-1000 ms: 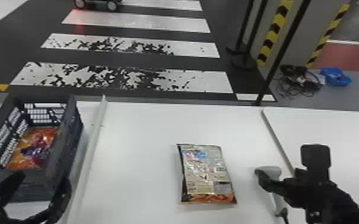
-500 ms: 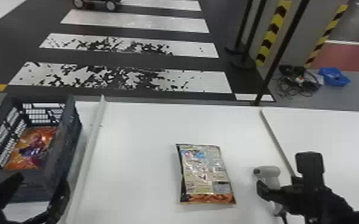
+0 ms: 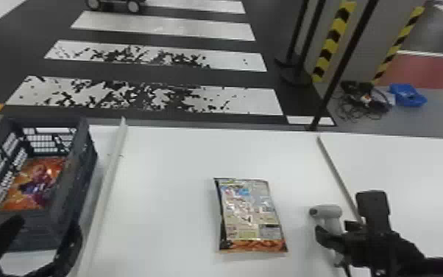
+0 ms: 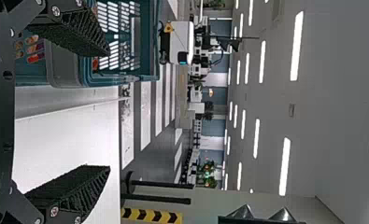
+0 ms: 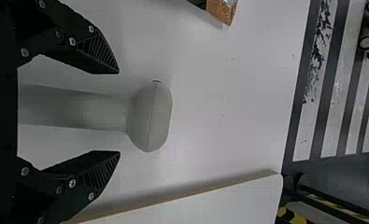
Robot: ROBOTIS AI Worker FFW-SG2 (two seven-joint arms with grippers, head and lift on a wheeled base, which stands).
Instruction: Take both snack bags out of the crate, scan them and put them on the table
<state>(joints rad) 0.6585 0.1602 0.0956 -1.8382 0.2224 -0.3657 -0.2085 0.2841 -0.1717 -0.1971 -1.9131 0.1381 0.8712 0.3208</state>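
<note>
Lying flat on the white table (image 3: 169,217) in the head view, one snack bag (image 3: 250,217) sits between the dark crate (image 3: 79,180) and the pale scanner (image 3: 325,211). The other snack bag (image 3: 36,180), orange and purple, is down inside the crate. The left gripper (image 3: 48,228) is at the crate's near end, its fingers well spread; the right gripper (image 3: 336,230) is at the scanner's handle. On the floor beyond, a blue box (image 3: 407,95) rests beside some cables (image 3: 366,101). In the left wrist view, the wide gap between the fingers has nothing gripped in it; one finger overlaps the crate, the other the table. In the right wrist view, the fingers stand wide on either side of the scanner's handle, apart from it, and a corner of the snack bag on the table shows.
</note>
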